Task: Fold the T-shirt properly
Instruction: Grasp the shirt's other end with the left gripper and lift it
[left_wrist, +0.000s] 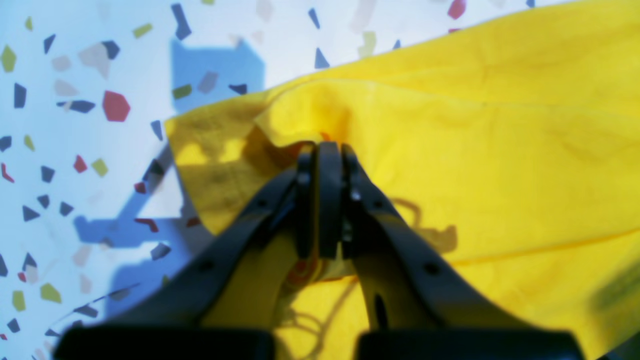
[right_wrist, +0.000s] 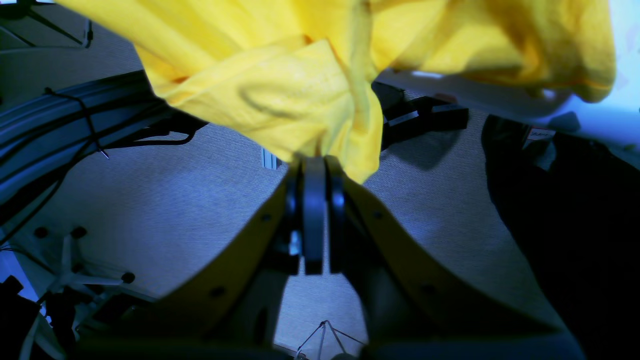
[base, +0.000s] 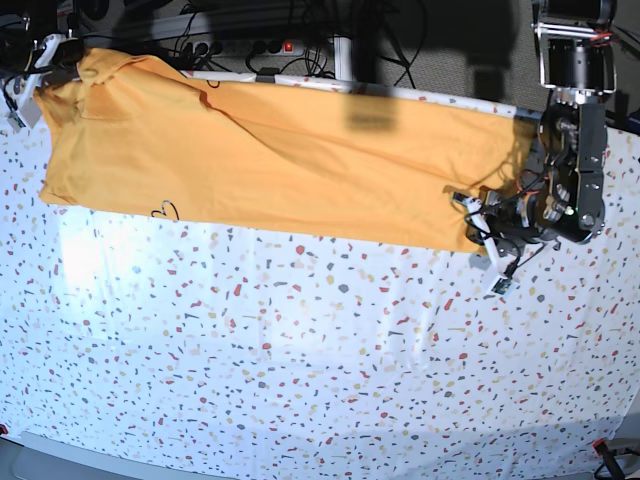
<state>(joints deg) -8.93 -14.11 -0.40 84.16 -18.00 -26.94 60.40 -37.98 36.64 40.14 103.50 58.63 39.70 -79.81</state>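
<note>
The mustard-orange T-shirt (base: 270, 160) lies stretched in a long band along the far side of the table. A little black heart outline shows near its front edge. My left gripper (base: 478, 222) is at the shirt's right end, low over the cloth. In the left wrist view it (left_wrist: 328, 147) is shut on a bunched fold of the T-shirt (left_wrist: 475, 150). My right gripper (right_wrist: 314, 161) is shut on a gathered corner of the T-shirt (right_wrist: 280, 90), held out past the table over the floor. In the base view that corner sits at the far left (base: 40, 72).
A white speckled tablecloth (base: 300, 350) covers the table in front of the shirt. Cables and a power strip (base: 260, 45) run behind the far edge. In the right wrist view, grey carpet (right_wrist: 175, 200), cable bundles (right_wrist: 60, 135) and a chair base (right_wrist: 75, 270) lie below.
</note>
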